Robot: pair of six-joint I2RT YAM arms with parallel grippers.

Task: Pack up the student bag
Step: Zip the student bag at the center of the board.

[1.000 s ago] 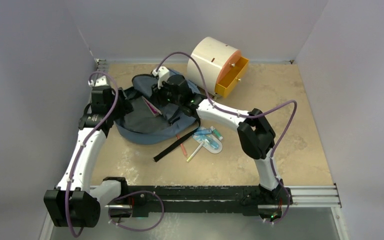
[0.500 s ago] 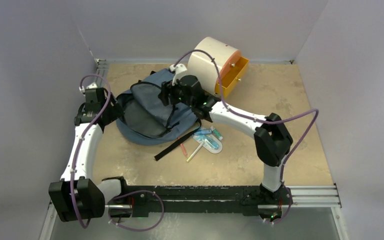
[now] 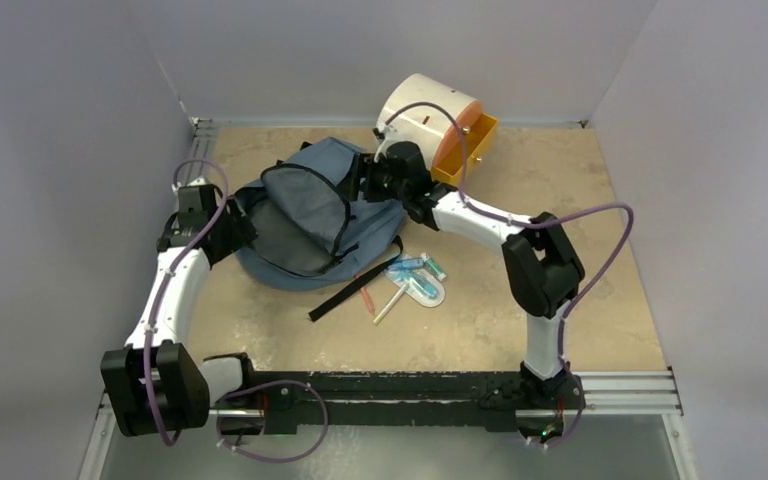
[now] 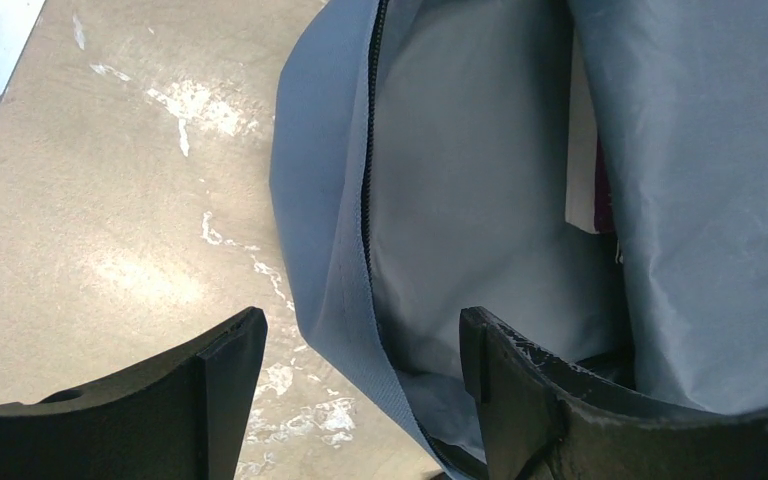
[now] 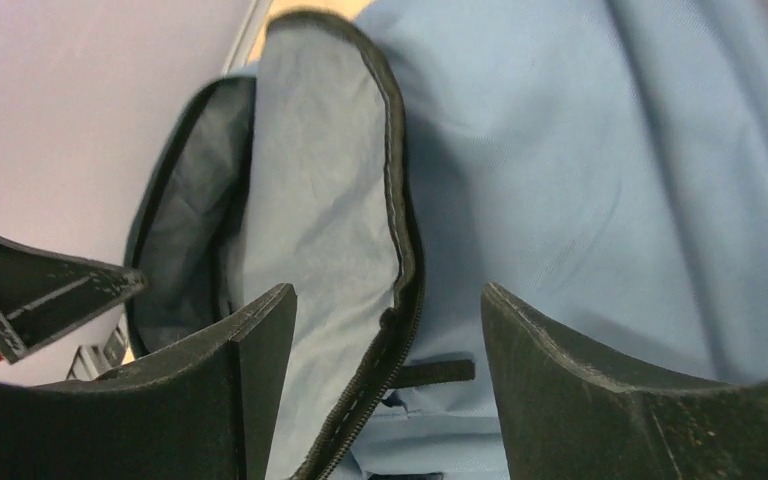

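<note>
The slate-blue student bag (image 3: 360, 215) lies at the back left of the table, its dark-lined flap (image 3: 300, 215) folded open. My left gripper (image 3: 243, 226) is at the bag's left edge. In the left wrist view it (image 4: 360, 335) is open, with the bag's zipper rim (image 4: 368, 180) running untouched between the fingers, and a white and maroon item (image 4: 588, 180) shows inside. My right gripper (image 3: 366, 184) is at the bag's far right side. It (image 5: 385, 305) is open too, with the zipper edge (image 5: 400, 250) loose between its fingers.
A cream cylindrical cabinet (image 3: 420, 110) with an open orange drawer (image 3: 465, 152) stands just behind the right gripper. A clear pouch with pens and markers (image 3: 415, 280) lies in front of the bag, beside a black strap (image 3: 350, 292). Walls close in the left and back.
My right gripper has opened and let go of the bag. It pulled back to the right toward the cabinet. The bag's flap now lies open and the left gripper has shifted slightly.
</note>
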